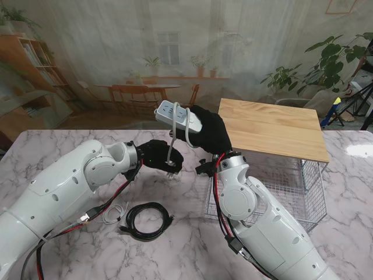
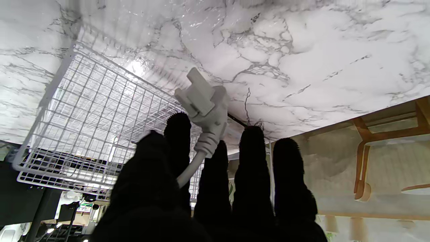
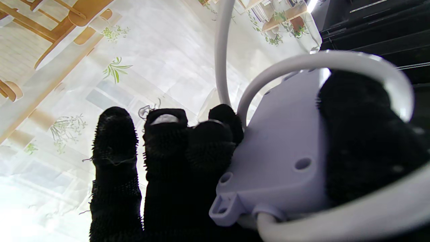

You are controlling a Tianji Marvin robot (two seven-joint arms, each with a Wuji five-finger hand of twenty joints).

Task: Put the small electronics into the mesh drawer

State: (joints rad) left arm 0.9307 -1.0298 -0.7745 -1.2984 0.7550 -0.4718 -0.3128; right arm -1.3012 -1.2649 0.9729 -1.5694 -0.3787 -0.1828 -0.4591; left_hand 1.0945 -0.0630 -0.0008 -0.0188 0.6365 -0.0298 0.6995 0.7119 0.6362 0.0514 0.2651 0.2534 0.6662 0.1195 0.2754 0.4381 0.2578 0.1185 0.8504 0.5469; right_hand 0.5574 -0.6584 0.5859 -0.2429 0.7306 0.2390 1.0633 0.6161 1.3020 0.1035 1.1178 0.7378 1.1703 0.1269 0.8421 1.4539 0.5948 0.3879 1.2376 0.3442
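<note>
My right hand holds a white power strip raised above the table, left of the wood-topped mesh drawer. The strip's underside fills the right wrist view, thumb and fingers clamped on it. Its white cord hangs down to my left hand. In the left wrist view the white plug sticks up between the black fingers, not yet gripped, with the mesh drawer behind it.
A coiled black cable and a thin white cable lie on the marble table nearer to me. The wooden board covers the drawer frame at the right.
</note>
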